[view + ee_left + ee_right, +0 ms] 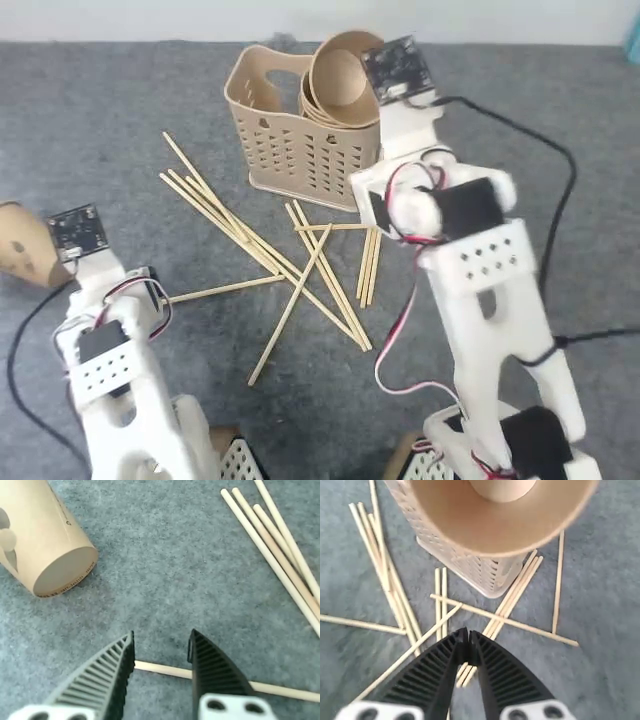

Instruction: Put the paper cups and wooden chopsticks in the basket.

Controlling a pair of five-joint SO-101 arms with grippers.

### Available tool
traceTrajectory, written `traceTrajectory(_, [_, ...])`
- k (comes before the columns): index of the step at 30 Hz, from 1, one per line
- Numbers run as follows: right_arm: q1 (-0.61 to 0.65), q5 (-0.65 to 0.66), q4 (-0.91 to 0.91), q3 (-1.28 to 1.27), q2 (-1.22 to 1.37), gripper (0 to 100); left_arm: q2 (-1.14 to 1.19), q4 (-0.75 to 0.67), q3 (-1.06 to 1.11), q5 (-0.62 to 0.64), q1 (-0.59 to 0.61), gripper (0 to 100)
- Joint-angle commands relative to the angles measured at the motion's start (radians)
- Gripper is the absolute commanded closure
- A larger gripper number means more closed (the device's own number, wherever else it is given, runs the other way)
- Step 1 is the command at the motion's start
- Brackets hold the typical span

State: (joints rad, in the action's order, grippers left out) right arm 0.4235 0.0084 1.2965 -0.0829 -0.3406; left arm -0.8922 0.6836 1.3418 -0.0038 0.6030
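The left pincer (pixel 161 632) is close to the arms, low over the grey carpet (pixel 165 570). Its jaws are spread apart and hold nothing. One chopstick (pixel 160 669) lies flat on the carpet, going sideways across the gap under the jaws. I cannot tell if the jaws touch it.

Just past that pincer, a paper cup (pixel 50 545) lies on its side on the carpet, with its flat bottom turned to the pincer. In the high view this cup (pixel 20 250) is at the table's left edge, well apart from the basket.

In the middle of the table lie many chopsticks (pixel 300 280). Some sit side by side and some cross over each other.

The right pincer (pixel 468 632) is over those sticks, near the basket. Its jaws are pinched tight together, tip on tip.

Farthest away stands the basket (pixel 290 150), upright on the carpet. A stack of cups (pixel 340 80) sits inside it, leaning and poking out over the rim with its open mouth tipped toward the right arm.
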Motion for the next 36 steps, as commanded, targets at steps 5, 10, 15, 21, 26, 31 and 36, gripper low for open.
traceTrajectory(5, [-0.005,0.02,-0.423,-0.112,-0.039,99.1,-0.029,-0.031,-0.004,-0.006,-0.003,84])
traceTrajectory(10, [-0.005,0.02,-0.604,-0.11,-0.05,99.1,-0.029,-0.031,-0.004,-0.006,-0.003,84])
traceTrajectory(15, [-0.005,0.02,-0.638,-0.106,-0.085,99.1,-0.028,-0.054,-0.002,-0.005,-0.003,84])
traceTrajectory(21, [0.001,0.015,-0.57,-0.155,-0.217,99.1,-0.028,-0.055,-0.002,-0.005,-0.003,84])
traceTrajectory(26, [-0.001,0.017,-0.418,-0.184,-0.348,99.1,-0.028,-0.055,-0.002,-0.005,-0.005,84])
traceTrajectory(31, [-0.01,0.021,-0.197,-0.296,-0.499,99.1,-0.028,-0.055,-0.002,-0.005,-0.002,84])
traceTrajectory(36, [-0.088,0.052,-0.127,-0.473,-0.696,99.0,-0.028,-0.054,-0.002,-0.005,-0.002,84])
